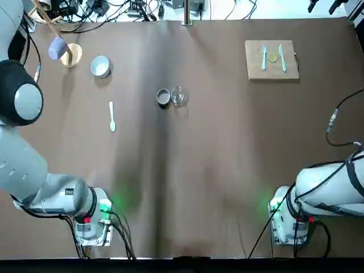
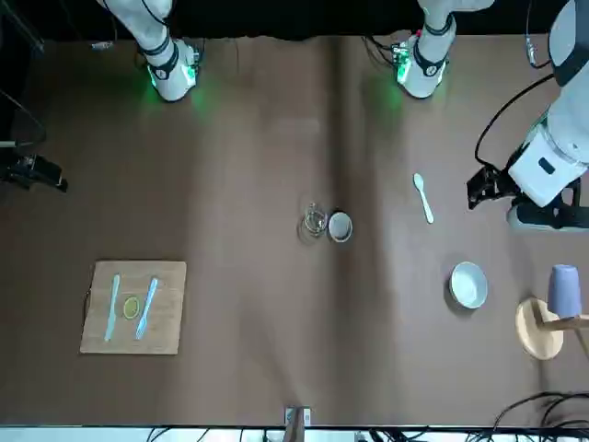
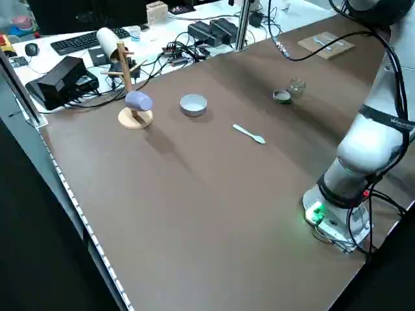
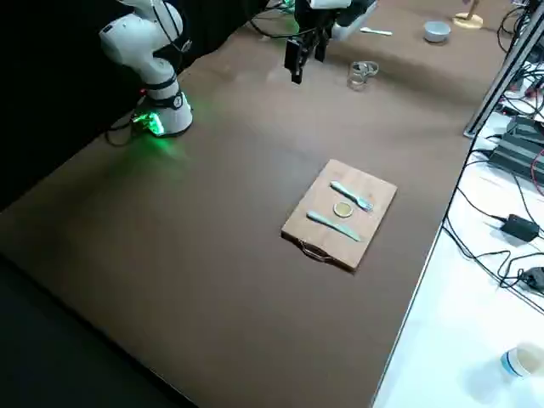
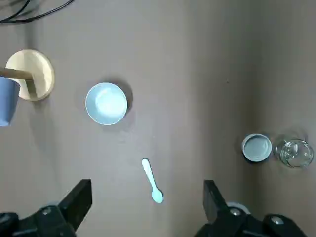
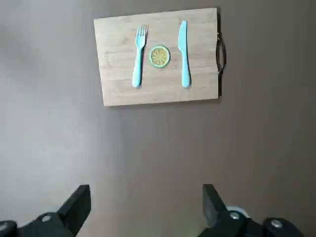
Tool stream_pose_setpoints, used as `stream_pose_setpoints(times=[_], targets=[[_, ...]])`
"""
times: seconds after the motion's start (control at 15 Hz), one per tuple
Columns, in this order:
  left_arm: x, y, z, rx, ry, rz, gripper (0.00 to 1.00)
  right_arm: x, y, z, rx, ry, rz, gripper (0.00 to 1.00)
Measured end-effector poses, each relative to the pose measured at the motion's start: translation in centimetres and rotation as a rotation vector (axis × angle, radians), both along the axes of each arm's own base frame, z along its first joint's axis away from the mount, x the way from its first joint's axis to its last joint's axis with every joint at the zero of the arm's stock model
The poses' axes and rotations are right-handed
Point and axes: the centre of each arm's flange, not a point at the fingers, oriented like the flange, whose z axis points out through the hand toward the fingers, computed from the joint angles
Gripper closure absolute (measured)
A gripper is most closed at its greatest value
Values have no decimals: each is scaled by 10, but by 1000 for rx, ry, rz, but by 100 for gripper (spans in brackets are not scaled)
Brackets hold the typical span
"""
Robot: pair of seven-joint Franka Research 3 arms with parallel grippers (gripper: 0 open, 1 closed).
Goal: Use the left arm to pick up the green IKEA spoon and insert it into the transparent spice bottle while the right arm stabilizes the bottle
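1. We see the brown table [image 1: 205, 142] under everything.
2. Our left gripper [image 5: 147, 193] is above it near the spoon, jaws apart.
3. Our right gripper [image 6: 147, 196] is above it near the cutting board, jaws also apart.
4. The cutting board [image 6: 158, 91] lies flat.
5. The transparent spice bottle [image 1: 178, 96] stands just beside its grey lid [image 1: 163, 97].
6. Our pale spoon [image 1: 112, 116] lies flat on the table.

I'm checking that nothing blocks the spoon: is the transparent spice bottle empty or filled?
Empty, it seems: the table shows through the bottle's clear walls.
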Motion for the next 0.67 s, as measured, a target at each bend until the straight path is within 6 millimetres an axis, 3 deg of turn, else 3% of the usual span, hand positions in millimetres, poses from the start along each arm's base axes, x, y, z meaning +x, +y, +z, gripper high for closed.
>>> stream_pose_setpoints(times=[0.47,0.67], targets=[[0,0,-2,1,5,9,1,0,0,0,0,1,0,0],[1,10,-19,8,42,46,1,0,3,-1,1,7,12,0]])
